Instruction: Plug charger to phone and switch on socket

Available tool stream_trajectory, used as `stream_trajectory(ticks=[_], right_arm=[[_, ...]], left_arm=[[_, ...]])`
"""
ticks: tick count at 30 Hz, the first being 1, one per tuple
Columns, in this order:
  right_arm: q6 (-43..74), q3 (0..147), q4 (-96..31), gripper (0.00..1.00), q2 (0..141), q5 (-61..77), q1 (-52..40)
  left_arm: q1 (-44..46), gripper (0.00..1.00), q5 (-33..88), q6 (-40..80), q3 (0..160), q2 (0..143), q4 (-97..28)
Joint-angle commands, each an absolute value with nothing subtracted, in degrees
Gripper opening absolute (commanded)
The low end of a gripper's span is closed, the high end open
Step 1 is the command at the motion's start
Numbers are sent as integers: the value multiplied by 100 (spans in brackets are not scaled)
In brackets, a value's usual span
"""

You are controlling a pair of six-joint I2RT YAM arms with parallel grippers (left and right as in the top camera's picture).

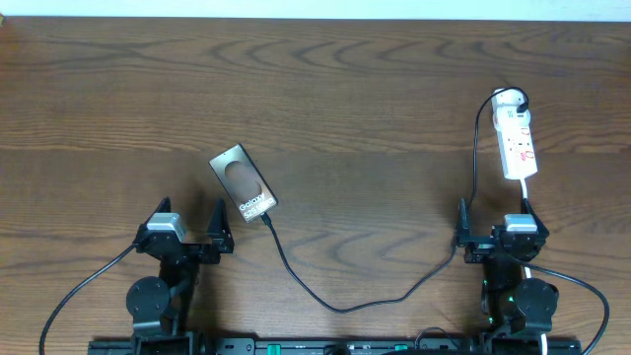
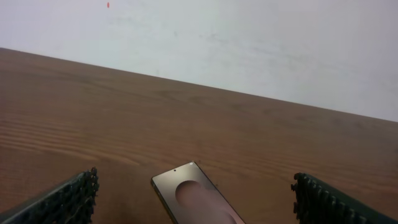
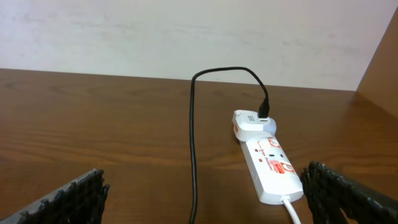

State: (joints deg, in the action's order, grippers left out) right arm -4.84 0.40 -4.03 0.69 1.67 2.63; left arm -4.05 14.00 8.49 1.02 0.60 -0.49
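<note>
The phone (image 1: pixel 243 180) lies flat and tilted on the table, left of centre; it also shows in the left wrist view (image 2: pixel 196 199). The black charger cable (image 1: pixel 340 308) runs from the phone's near end in a loop to a white adapter (image 1: pixel 507 98) on the socket strip (image 1: pixel 519 143). The cable tip touches the phone's edge; I cannot tell if it is seated. My left gripper (image 1: pixel 190 222) (image 2: pixel 194 182) is open and empty just short of the phone. My right gripper (image 1: pixel 493 219) (image 3: pixel 202 180) is open and empty, in front of the strip (image 3: pixel 270 165) and cable (image 3: pixel 193 155).
The strip's white cord (image 3: pixel 291 208) leads back past my right finger towards the arm base. A white wall stands behind the wooden table (image 1: pixel 375 69). The strip's red switch marks are too small to read.
</note>
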Motion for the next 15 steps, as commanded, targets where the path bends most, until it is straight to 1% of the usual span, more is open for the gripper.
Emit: stream_trajectory(ticks=[1,15], right_arm=[[-543,32,-429,99,27,148,242],[-543,32,-429,99,27,148,242]], left_arm=[[-388,98,1448,753,25,23,-292],[-303,98,1448,753,25,21,-279]])
